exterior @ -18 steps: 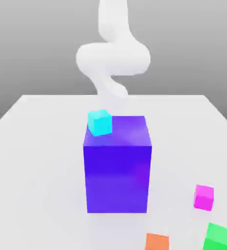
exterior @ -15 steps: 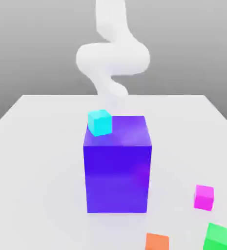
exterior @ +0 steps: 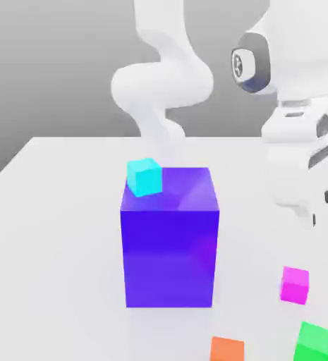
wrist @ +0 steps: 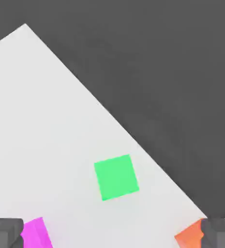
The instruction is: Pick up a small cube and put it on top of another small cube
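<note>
Magenta cube, plain-faced, on smooth white counter, near green cube. End effector, dark blocky fingertips parted, above. Block, blue-purple, glossy.

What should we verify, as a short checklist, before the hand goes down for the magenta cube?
- Hand open: ok, fingers wide apart.
- Hand empty: ok, nothing between the fingers.
- Small plain magenta cube free on the white table: ok.
- Top of the small bright green cube bare: ok.
- Hand lowered around the magenta cube: not ok, still to do.
- Grip firm enough for lifting: cannot tell.
</note>
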{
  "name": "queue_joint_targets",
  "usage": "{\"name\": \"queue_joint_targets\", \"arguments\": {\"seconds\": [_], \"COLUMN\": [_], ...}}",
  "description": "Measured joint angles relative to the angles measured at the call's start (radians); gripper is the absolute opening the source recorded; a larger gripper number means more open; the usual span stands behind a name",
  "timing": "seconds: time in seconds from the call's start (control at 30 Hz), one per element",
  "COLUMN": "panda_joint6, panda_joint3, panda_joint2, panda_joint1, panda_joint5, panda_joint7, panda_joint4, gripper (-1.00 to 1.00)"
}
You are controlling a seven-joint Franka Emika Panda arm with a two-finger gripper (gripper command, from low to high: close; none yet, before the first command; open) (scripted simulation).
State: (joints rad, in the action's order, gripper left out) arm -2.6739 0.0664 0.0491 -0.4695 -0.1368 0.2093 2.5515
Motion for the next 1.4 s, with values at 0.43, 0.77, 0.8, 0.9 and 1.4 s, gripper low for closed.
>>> {"name": "queue_joint_targets", "arguments": {"seconds": [0.43,0.77,0.8,0.9,1.4], "panda_joint6": [-0.279,-0.18,-0.151,-0.07,0.026], "panda_joint3": [-0.034,-0.017,-0.012,-0.013,-0.048], "panda_joint2": [-0.414,-0.29,-0.255,-0.236,-0.461], "panda_joint1": [-0.13,-0.116,-0.113,-0.086,0.026], "panda_joint5": [0.2,0.187,0.178,0.162,0.151], "panda_joint7": [0.0,-0.01,-0.017,-0.081,-0.329], "panda_joint4": [0.037,0.061,0.068,0.007,-0.314], "gripper": [-1.0,-1.0,-1.0,-1.0,1.0]}}
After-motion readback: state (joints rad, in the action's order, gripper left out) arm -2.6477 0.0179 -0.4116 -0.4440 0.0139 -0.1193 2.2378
